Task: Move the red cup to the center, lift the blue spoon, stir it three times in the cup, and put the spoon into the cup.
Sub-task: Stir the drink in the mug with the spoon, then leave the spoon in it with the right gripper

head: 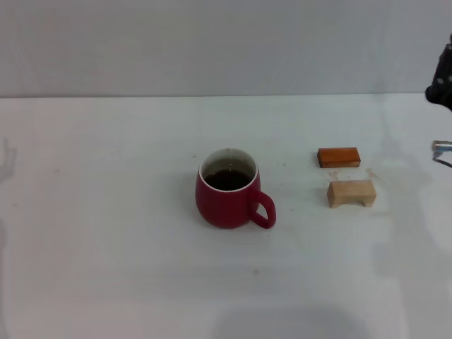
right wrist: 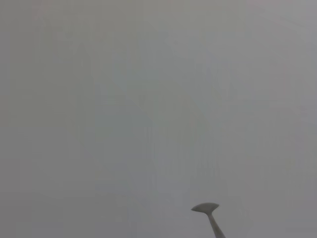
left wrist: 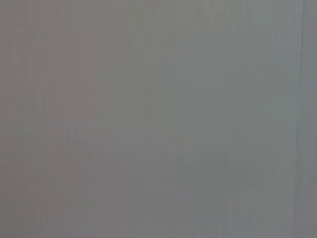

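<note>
One rounded dark-red ceramic cup (head: 227,197) is sitting mid-worktop. Right end effector (head: 443,83), grip closed, is carrying the slim grey-bowled spoon (right wrist: 210,216) aloft; it should be descending vertically over the cup's liquid, clearing the rim.

left of red cup (head: 227,189): open | right: orange block (head: 339,157), wooden block (head: 351,193)

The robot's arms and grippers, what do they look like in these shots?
Very little shows. In the head view a black, rounded, bulky part of the right arm pokes in at the right edge. A bit of cable shows below it, but no markings are visible. The left arm appears in no view.
</note>
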Tool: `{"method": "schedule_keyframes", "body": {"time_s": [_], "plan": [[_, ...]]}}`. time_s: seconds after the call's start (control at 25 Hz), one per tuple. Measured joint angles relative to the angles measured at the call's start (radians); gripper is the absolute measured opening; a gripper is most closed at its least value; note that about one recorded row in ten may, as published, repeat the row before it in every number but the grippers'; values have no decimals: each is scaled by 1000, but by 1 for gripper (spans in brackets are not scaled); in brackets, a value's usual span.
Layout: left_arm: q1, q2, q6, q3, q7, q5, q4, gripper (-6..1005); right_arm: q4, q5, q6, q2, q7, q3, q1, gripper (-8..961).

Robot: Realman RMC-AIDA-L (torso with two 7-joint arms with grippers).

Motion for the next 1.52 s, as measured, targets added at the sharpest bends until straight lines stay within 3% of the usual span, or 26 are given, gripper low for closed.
{"method": "schedule_keyframes", "body": {"time_s": [0.2,0.24,0.28,0.32,0.4,0.44,0.48,0.56,0.6,0.68,0.72,0.8,0.84,1.12,1.2,1.28,1.4,1.52], "plan": [[-4,0,-1,0,0,1,2,859,8,-98,44,-79,322,17,-18,159],[-5,0,-2,0,-1,1,2,859,36,-111,115,-113,382,27,-14,159],[-6,0,-2,0,-1,1,2,859,36,-111,115,-113,382,27,-14,159],[-6,0,-2,0,-1,1,2,859,54,-115,158,-127,391,35,-12,159],[-8,0,-2,0,-1,1,2,859,106,-128,293,-149,392,71,-12,159],[-8,0,-2,0,-1,1,2,859,157,-153,438,-152,388,122,-23,158],[-8,0,-2,0,-1,1,1,859,157,-153,438,-152,388,122,-23,158],[-8,0,-2,0,-1,1,0,859,225,-202,622,-134,386,207,-48,158],[-8,0,-2,0,-1,1,-1,859,285,-274,778,-101,384,279,-74,158],[-8,0,-2,0,-1,1,-1,859,353,-368,933,-53,383,346,-103,159],[-8,0,-2,0,-1,1,-1,859,353,-368,933,-53,383,346,-103,159],[-9,0,-2,0,-1,0,-1,859,462,-508,1153,10,383,422,-133,159],[-9,0,-2,0,-1,0,-1,859,492,-533,1207,18,382,435,-135,159],[-11,1,-2,0,-1,-3,1,859,664,-554,1522,19,393,532,-92,159],[-11,1,-1,0,-1,-5,1,859,715,-554,1686,20,405,583,-38,159],[-11,1,0,0,-1,-5,2,859,722,-552,1732,20,412,598,-18,159],[-9,1,1,0,-1,-5,1,859,726,-489,1942,19,422,695,87,158],[-7,2,2,0,-1,-5,-1,859,723,-451,2027,19,422,742,131,158]]}}
